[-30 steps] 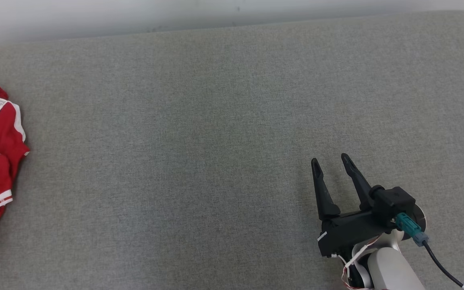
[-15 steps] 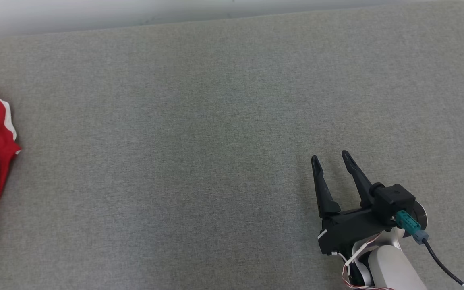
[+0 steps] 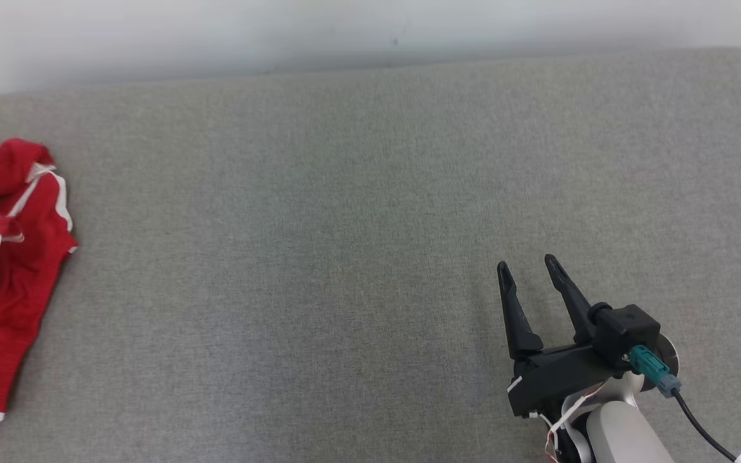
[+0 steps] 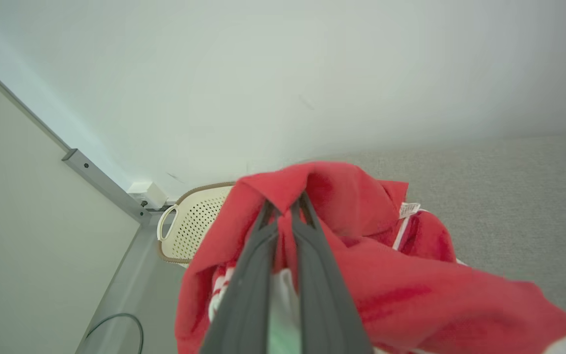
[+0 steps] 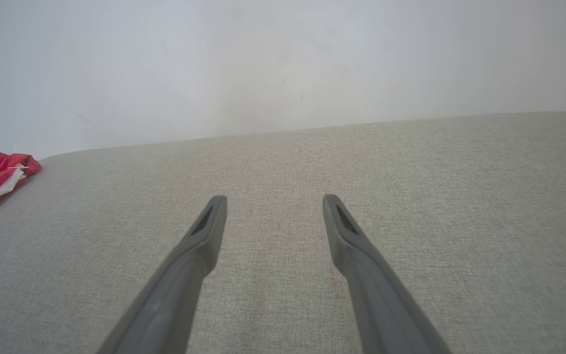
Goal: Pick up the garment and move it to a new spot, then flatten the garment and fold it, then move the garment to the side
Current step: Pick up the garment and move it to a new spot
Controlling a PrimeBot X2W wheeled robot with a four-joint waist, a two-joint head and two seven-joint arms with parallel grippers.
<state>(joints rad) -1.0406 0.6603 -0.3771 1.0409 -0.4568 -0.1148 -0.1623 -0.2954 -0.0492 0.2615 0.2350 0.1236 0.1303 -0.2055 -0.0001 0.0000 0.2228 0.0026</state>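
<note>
Left pincer [image 4: 286, 209] is clamped on the red garment [image 4: 386, 290], centre frame; right pincer [image 3: 526, 262], lower right, stands apart

Your red garment [image 3: 10, 283], crumpled at the left edge of the grey surface [image 3: 345, 257]
You can see white stripes and a white hem; one raised fold is pinched between the left gripper's [image 4: 285, 209] closed fingers, the rest draped loosely
</note>
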